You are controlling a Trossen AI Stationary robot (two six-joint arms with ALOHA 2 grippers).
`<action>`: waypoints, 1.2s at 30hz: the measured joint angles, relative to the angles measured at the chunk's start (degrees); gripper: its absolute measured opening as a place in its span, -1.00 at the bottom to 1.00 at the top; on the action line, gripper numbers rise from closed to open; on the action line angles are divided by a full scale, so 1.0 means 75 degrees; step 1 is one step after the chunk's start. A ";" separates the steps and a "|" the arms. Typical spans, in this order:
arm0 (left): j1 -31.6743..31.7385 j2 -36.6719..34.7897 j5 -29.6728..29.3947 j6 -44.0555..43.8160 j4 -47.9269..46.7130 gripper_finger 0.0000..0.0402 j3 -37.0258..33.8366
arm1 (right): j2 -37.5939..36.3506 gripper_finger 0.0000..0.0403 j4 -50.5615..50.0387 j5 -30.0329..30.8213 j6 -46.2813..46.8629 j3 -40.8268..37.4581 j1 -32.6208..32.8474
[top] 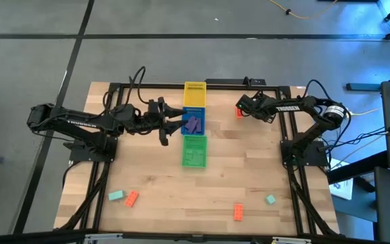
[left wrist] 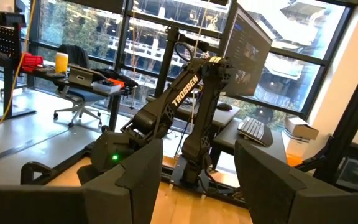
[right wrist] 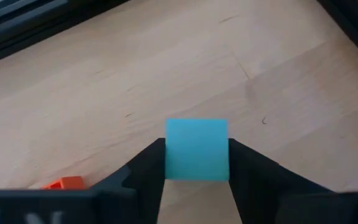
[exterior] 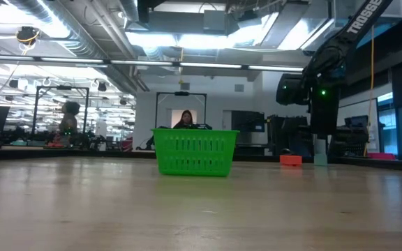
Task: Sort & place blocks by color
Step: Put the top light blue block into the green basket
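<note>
My right gripper [top: 241,106] is at the table's far right and is shut on a teal block [right wrist: 196,149]. An orange block [top: 239,112] lies on the wood just beside it and also shows in the right wrist view [right wrist: 67,183]. My left gripper [top: 165,127] is open and empty, just left of the blue tray [top: 193,114]. That tray holds purple blocks [top: 194,123]. Two teal blocks [top: 116,196] [top: 270,199] and two orange blocks [top: 132,198] [top: 238,212] lie near the table's near edge. My right gripper pinches the teal block by two opposite side faces [right wrist: 168,152] between its two fingers. The fingers point down at the table. The block sits square between the fingertips, with bare wood showing around it. I cannot tell whether its underside touches the table.
The yellow tray [top: 194,93], blue tray and green tray [top: 194,152] stand in a row at the table's middle, from far to near. In the low view the green tray [exterior: 195,152] stands in front. A person sits in the room beyond.
</note>
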 joint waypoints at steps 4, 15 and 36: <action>0.0001 0.0000 0.0000 -0.0001 0.0000 -0.05 0.0000 | -0.0012 -0.33 -0.0067 -0.0095 -0.0091 0.0001 0.0000; 0.0001 -0.0003 0.0000 0.0000 0.0000 -0.05 0.0000 | -0.1537 -0.33 -0.0548 -0.0598 -0.3467 -0.0021 0.0005; -0.0001 -0.0003 -0.0262 0.0000 0.0000 -0.05 0.0000 | -0.5193 -0.33 0.3071 -0.2188 -0.7263 -0.0012 0.3267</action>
